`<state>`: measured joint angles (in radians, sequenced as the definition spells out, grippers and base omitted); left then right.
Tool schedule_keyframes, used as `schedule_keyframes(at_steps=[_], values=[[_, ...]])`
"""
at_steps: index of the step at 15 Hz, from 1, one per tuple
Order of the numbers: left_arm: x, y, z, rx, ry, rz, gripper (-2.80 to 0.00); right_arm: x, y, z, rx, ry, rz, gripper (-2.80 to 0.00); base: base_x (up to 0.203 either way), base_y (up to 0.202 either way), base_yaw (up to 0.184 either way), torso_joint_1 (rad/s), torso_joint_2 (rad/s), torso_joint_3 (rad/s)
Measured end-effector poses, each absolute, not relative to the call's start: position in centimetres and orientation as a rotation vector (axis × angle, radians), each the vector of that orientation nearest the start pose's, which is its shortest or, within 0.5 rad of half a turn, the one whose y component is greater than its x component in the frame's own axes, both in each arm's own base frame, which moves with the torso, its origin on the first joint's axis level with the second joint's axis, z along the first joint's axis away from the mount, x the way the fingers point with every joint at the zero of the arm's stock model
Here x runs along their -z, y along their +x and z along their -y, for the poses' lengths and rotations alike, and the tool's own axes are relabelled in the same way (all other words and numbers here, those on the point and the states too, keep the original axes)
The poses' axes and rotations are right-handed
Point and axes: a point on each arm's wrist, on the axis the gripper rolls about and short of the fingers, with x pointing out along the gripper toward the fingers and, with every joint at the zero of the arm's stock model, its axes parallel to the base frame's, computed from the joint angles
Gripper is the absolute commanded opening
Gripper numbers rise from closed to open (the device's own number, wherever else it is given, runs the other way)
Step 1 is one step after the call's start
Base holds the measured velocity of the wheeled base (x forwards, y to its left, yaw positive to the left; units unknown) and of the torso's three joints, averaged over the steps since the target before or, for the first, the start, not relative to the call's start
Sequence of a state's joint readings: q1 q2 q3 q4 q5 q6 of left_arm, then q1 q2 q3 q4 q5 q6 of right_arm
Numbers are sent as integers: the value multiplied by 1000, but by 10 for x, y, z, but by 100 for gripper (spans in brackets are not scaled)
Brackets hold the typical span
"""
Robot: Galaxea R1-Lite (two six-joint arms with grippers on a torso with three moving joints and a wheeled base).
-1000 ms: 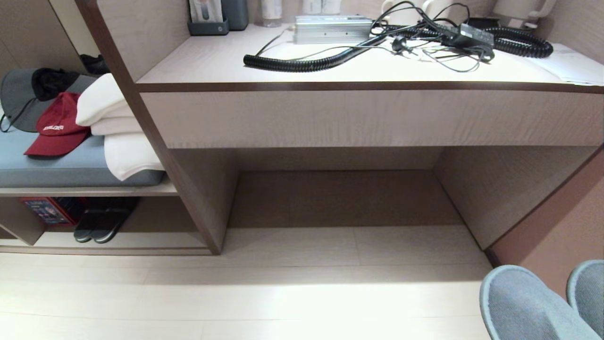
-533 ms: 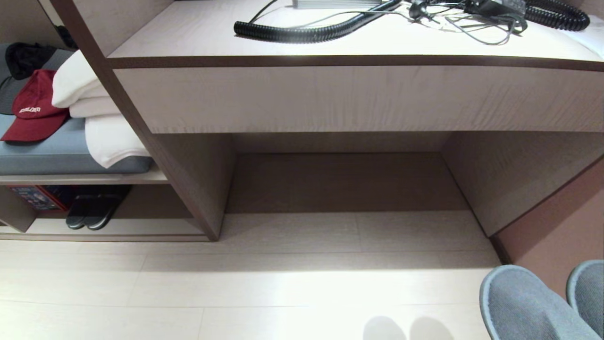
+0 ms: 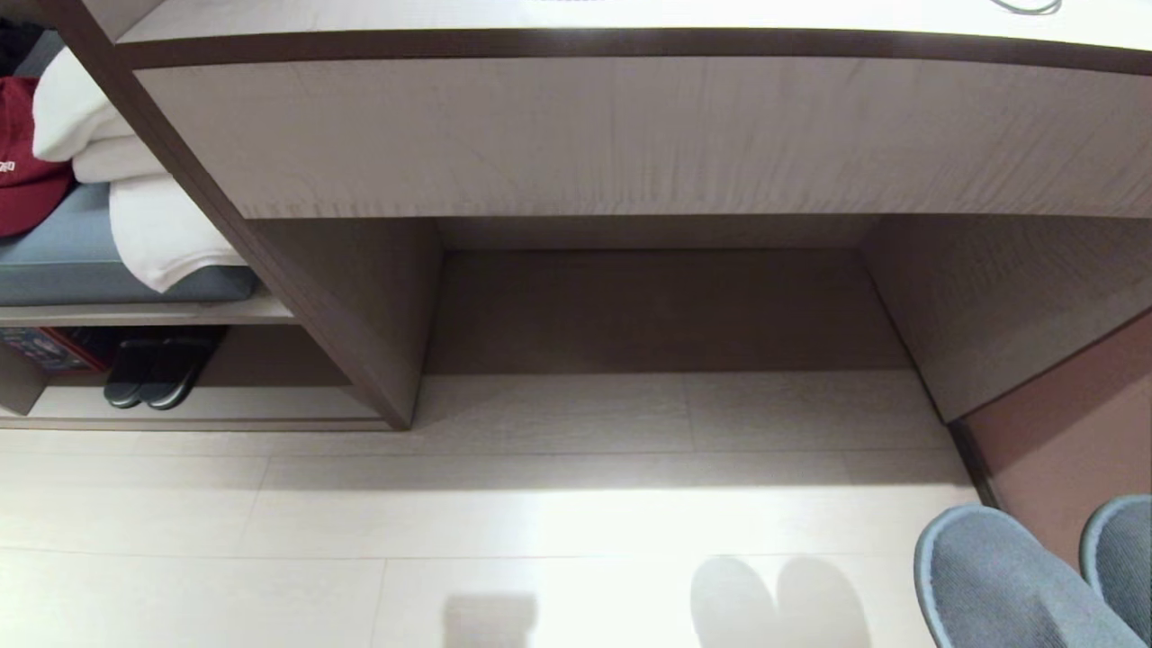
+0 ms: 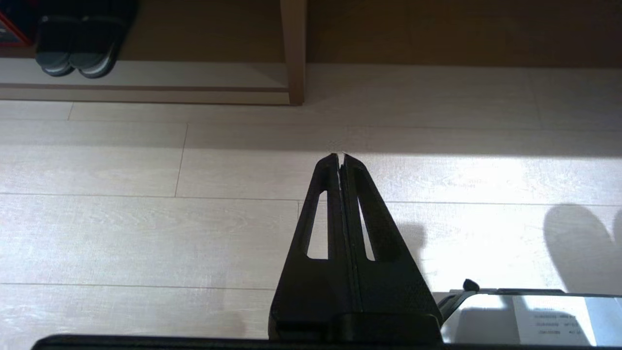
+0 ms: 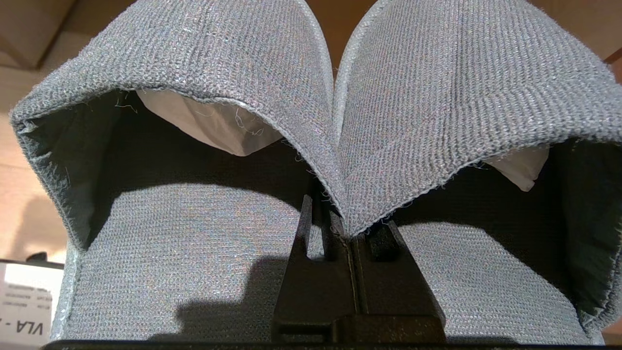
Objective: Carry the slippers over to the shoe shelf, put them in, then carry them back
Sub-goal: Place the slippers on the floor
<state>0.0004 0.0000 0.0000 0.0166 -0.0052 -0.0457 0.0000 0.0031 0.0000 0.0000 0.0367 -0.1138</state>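
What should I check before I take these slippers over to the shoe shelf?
1. Right end effector shut on the slippers: ok, it pinches both toe bands where they meet.
2. Both slippers held: ok, the pair hangs side by side at the lower right of the head view.
3. Firmness of that pinch: cannot tell.
4. Left end effector shut and holding nothing: ok.
5. Shoe shelf in sight: ok, low on the robot's left.
6. Room in the shelf: ok, a dark pair stands there, with bare board beside it.
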Motion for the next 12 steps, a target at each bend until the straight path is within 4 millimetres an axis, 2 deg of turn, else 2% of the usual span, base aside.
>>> schedule_keyframes(at_steps=[12], values=[[-74,-23,0,5,-46,-16,-280,-76,-23,-1,-36,-113,-1,-280,0,0,0,2,2,-198]])
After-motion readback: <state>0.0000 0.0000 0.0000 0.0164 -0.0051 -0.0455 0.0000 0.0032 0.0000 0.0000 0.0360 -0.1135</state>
